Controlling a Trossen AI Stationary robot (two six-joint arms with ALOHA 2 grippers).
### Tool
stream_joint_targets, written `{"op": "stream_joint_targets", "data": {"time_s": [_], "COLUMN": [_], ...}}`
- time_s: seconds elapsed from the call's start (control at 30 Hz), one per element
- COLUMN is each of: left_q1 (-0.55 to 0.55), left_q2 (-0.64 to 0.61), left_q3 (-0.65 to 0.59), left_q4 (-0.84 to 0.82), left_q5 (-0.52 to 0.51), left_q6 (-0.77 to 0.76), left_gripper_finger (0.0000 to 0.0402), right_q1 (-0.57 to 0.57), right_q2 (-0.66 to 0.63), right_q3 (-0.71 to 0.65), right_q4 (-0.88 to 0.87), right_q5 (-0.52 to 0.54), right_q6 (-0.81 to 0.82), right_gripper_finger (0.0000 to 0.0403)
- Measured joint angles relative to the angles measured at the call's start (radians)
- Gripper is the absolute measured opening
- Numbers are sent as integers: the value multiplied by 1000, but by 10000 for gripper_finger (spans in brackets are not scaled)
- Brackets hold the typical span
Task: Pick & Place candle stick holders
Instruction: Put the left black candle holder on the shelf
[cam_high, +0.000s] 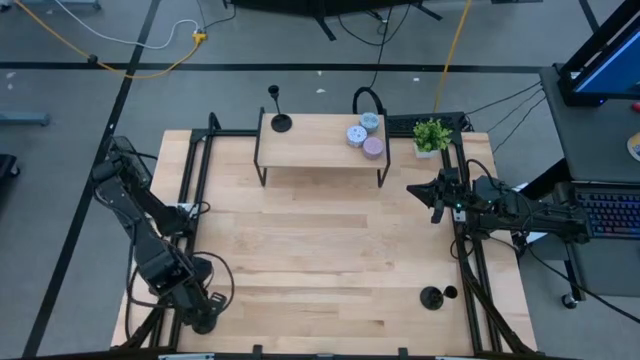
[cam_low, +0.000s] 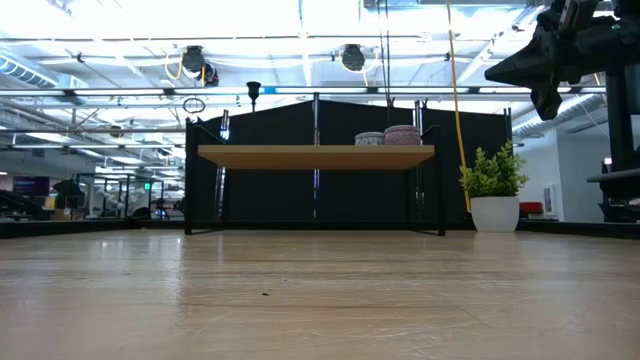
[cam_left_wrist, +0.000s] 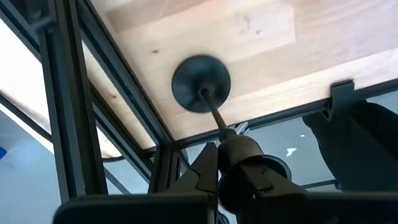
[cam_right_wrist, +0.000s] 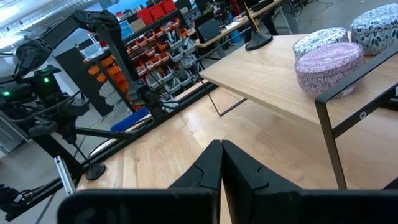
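- We count one candle stick holder (cam_high: 280, 121) already standing upright at the left end of the small raised shelf (cam_high: 320, 142) at the far side of the desk (cam_high: 320, 250); three round pucks (cam_high: 363, 133) sit at the shelf's other end, and a potted plant (cam_high: 431, 136) stands just beside it
- A second holder (cam_high: 431, 297) waits on the desk near its front right corner, well apart from both arms; we judge it untouched
- A third holder (cam_left_wrist: 201, 84) is held over the front left corner of the desk, close to the frame rail; so we judge the task partly done, with at least two left to move
- The left end effector (cam_left_wrist: 217, 146) is over that corner, clenched on the thin stem of the third holder, whose disc base looks to be off the wood; we judge the lift begun
- The right end effector (cam_right_wrist: 221, 163) hangs over the right edge of the desk, clenched and grasping nothing
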Motion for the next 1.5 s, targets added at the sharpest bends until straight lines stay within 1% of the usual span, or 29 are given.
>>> {"op": "stream_joint_targets", "data": {"time_s": [0.13, 0.27, 0.37, 0.67, 0.83, 0.97, 1.27, 1.4, 1.5], "left_q1": [68, 155, 225, 460, 591, 693, 895, 986, 1056], "left_q2": [3, 6, 5, 4, 3, 2, 1, 1, 0], "left_q3": [22, 48, 76, 165, 241, 328, 547, 610, 633], "left_q4": [-21, -3, 4, -4, -15, -60, -219, -249, -259], "left_q5": [-11, -97, -133, -138, -138, -140, -229, -267, -269], "left_q6": [101, 237, 357, 750, 936, 1037, 1207, 1257, 1289], "left_gripper_finger": [15, 15, 14, 14, 14, 14, 14, 14, 14], "right_q1": [0, 0, 0, 0, 0, 0, 0, 0, 0], "right_q2": [0, 0, 0, 0, 0, 0, 0, 0, 0], "right_q3": [0, 0, 0, 0, 0, 0, 0, 0, 0], "right_q4": [0, 0, 0, 0, 0, 0, 0, 0, 0], "right_q5": [0, 0, 0, 0, 0, 0, 1, 1, 1], "right_q6": [-1, -4, -4, -4, -4, -4, -4, -4, -4], "right_gripper_finger": [2, 2, 2, 2, 2, 2, 2, 2, 2]}}
